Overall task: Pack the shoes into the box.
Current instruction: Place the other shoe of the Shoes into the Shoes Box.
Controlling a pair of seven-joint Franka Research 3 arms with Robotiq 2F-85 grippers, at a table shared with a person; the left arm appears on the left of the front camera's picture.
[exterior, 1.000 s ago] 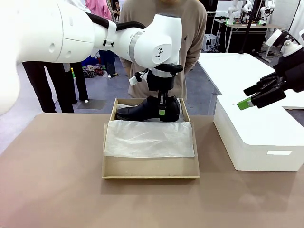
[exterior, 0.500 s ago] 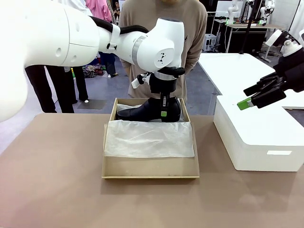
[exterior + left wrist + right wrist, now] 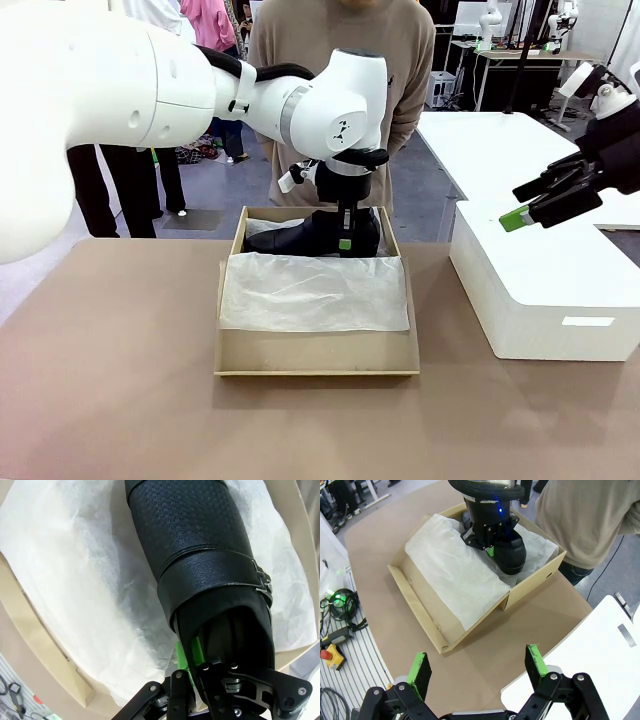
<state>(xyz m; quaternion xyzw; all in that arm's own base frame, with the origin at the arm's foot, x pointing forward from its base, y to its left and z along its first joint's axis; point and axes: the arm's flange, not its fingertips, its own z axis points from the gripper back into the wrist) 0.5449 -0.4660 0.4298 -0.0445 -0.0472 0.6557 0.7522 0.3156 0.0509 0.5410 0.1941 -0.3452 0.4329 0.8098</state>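
One shiny black shoe (image 3: 300,235) with a side buckle strap (image 3: 257,577) lies in the far part of the brown cardboard box (image 3: 315,358), toe pointing left, on white tissue paper (image 3: 315,292). My left gripper (image 3: 345,240) comes down from above and is shut on the rim of the shoe's heel opening; its green pads (image 3: 183,656) pinch that rim in the left wrist view. From the right wrist camera the shoe (image 3: 512,555) shows under the left wrist, inside the box (image 3: 420,615). My right gripper (image 3: 535,208) hovers open over the white block, holding nothing, pads (image 3: 419,667) wide apart.
A large white rectangular block (image 3: 545,290) stands on the table's right side, close to the box. A person in a beige top (image 3: 330,40) stands just behind the box's far edge. The brown table (image 3: 110,370) is bare to the left and front.
The left arm has swung slightly right and sunk a little, bringing the shoe's heel lower in the box. The right arm has not moved.
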